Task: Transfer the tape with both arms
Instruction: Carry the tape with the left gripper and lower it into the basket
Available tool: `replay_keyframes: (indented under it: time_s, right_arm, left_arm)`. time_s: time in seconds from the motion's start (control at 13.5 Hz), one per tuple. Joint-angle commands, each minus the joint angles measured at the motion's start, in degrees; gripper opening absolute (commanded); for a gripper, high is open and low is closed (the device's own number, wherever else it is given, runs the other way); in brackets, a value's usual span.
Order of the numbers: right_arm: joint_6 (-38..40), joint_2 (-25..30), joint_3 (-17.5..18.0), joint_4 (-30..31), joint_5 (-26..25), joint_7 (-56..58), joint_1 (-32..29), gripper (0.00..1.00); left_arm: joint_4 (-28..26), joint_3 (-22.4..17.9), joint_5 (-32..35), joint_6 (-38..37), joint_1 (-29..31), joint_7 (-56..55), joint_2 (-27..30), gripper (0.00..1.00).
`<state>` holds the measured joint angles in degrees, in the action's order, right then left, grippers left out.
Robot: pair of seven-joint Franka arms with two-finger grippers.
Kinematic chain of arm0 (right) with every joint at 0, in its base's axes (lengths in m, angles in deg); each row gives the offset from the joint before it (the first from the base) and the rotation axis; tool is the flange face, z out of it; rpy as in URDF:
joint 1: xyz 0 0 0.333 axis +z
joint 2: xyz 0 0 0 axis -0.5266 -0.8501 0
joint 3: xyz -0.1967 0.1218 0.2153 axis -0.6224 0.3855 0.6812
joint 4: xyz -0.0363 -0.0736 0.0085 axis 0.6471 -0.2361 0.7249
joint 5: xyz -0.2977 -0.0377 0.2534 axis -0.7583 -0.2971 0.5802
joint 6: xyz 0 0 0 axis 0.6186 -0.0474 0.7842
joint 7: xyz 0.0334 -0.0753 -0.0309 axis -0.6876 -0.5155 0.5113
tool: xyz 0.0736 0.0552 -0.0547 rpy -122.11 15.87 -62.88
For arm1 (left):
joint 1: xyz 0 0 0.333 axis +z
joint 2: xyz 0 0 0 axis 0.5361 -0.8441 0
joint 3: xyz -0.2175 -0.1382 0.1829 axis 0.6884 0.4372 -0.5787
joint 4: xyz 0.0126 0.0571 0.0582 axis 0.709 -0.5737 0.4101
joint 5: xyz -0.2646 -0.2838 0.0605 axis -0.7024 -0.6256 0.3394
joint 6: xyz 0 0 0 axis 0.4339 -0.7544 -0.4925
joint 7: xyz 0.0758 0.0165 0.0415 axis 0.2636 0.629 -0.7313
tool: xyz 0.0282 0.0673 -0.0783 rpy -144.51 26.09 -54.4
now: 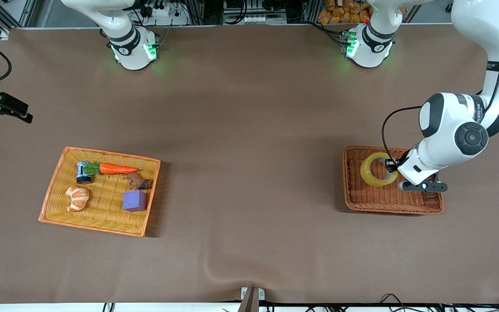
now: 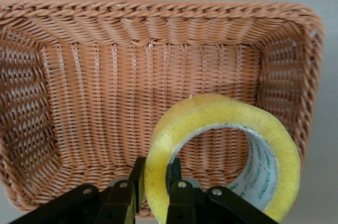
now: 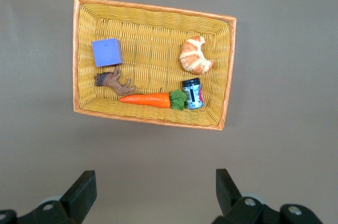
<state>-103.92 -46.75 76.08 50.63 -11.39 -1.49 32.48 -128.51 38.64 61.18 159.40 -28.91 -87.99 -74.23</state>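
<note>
The tape is a glossy yellow ring in the brown wicker basket at the left arm's end of the table. My left gripper is shut on the ring's wall, with one finger inside the ring and one outside. In the left wrist view the tape stands tilted on edge between my fingers, over the basket's floor. I cannot tell whether it touches the floor. My right gripper is open and empty, high over bare table beside the yellow basket. It is at the left edge of the front view.
The yellow basket at the right arm's end holds a carrot, a croissant toy, a purple cube, a small can and a brown toy animal. My black right gripper sticks in at that table end.
</note>
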Motion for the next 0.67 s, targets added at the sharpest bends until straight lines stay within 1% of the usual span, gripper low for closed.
replay_keyframes:
  time_s: [0.0,0.07,0.22,0.37,0.44,0.59]
  right_arm:
    - [0.7,-0.4,0.5,-0.8,-0.6,0.7,-0.6,1.0]
    - [0.7,-0.4,0.5,-0.8,-0.6,0.6,-0.5,1.0]
    - [0.6,-0.4,0.6,-0.7,-0.6,0.6,-0.3,1.0]
    - [0.3,-0.4,0.6,-0.8,-0.3,0.4,0.3,1.0]
    - [0.8,-0.4,0.5,-0.7,0.0,0.0,1.5,1.0]
    - [0.6,-0.4,0.5,-0.8,0.0,0.0,1.5,1.0]
  left_arm:
    - [0.7,0.6,3.6,1.5,0.8,0.5,-1.1,0.67]
    - [0.8,0.7,4.5,1.4,0.8,0.6,-0.8,1.0]
    - [2.2,0.7,4.5,0.9,0.7,0.5,0.2,1.0]
    - [6.0,0.9,4.5,-3.9,0.7,0.4,2.2,1.0]
    - [9.4,1.0,4.5,-7.6,0.6,0.3,2.8,1.0]
    - [18.4,1.0,4.6,-18.6,0.3,0.4,3.3,1.0]
